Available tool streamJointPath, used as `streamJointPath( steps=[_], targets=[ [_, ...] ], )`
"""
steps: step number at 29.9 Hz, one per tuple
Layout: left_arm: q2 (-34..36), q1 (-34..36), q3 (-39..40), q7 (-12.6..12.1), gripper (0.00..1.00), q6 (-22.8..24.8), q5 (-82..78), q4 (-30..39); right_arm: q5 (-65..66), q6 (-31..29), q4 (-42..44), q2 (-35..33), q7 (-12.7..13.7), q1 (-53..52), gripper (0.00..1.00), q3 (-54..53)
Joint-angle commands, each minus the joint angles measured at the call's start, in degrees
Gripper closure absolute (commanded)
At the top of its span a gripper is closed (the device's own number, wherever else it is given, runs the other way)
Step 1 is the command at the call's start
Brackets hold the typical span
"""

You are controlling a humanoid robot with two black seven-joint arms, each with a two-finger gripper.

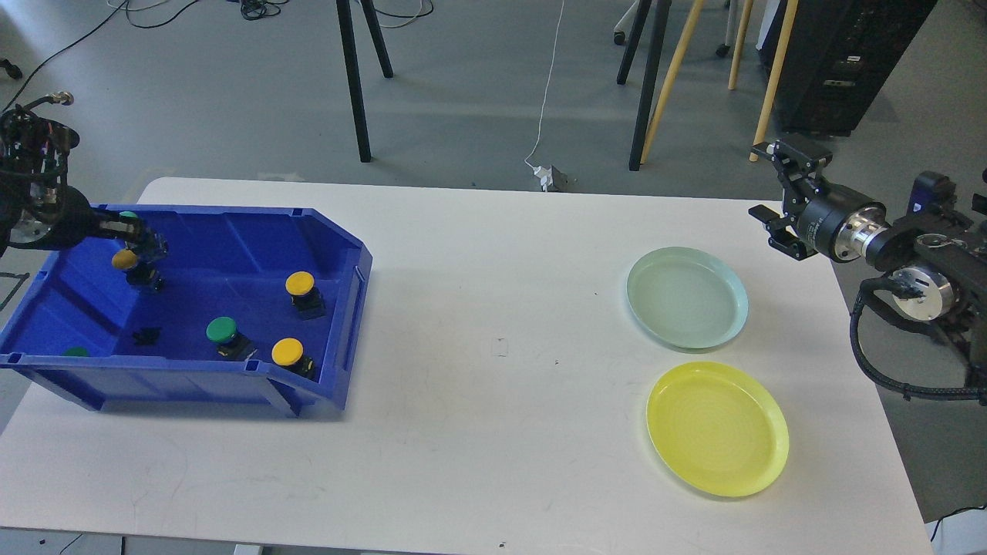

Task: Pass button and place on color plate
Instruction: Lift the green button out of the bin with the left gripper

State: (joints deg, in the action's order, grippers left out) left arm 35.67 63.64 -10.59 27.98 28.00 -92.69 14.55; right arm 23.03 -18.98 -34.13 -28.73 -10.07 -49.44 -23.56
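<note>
A blue bin (339, 254) at the table's left holds a yellow button (300, 284), a green button (222, 330), another yellow button (288, 351) and a green one (75, 352) half hidden by the front wall. My left gripper (145, 245) reaches into the bin's back left corner, right above a third yellow button (124, 260); its dark fingers cannot be told apart, and a green bit shows on it. My right gripper (775, 189) is open and empty, in the air at the table's far right edge, behind the pale green plate (687, 297). A yellow plate (717, 428) lies nearer.
A small black part (146, 336) lies on the bin floor. Chair and stand legs (353, 77) stand on the floor behind the table. A white cable and plug (549, 177) lie just past the far edge.
</note>
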Motion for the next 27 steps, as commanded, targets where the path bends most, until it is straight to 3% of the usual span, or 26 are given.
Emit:
streamJointPath(
  steps=[1, 7, 13, 19, 27],
  targets=[
    [6.93, 0.34, -0.13, 0.02, 0.75, 0.00, -0.64, 10.20, 0.00, -0.61, 0.91, 0.26, -0.04, -0.22, 0.01, 0.00],
    [17.31, 2.71, 0.31, 0.02, 0.75, 0.00, -0.56, 27.26, 0.00, -1.06, 1.00, 0.96, -0.04, -0.57, 0.01, 0.88],
    [24.78, 7.45, 0.92, 0.02, 0.75, 0.00, -0.30, 36.94, -0.09, -1.06, 0.91, 1.58, 0.05, -1.10, 0.01, 1.50],
    [27.87, 15.63, 5.39, 0.02, 0.75, 0.00, 0.15, 38.54, -0.26, -1.23, 0.65, 1.66, -0.21, -1.45, 0.01, 1.14],
    [24.98, 17.83, 23.15, 0.02, 0.75, 0.00, 5.93, 38.71, -0.96, -1.23, -0.67, 2.01, -0.56, -3.82, 0.01, -0.17]
  ],
)
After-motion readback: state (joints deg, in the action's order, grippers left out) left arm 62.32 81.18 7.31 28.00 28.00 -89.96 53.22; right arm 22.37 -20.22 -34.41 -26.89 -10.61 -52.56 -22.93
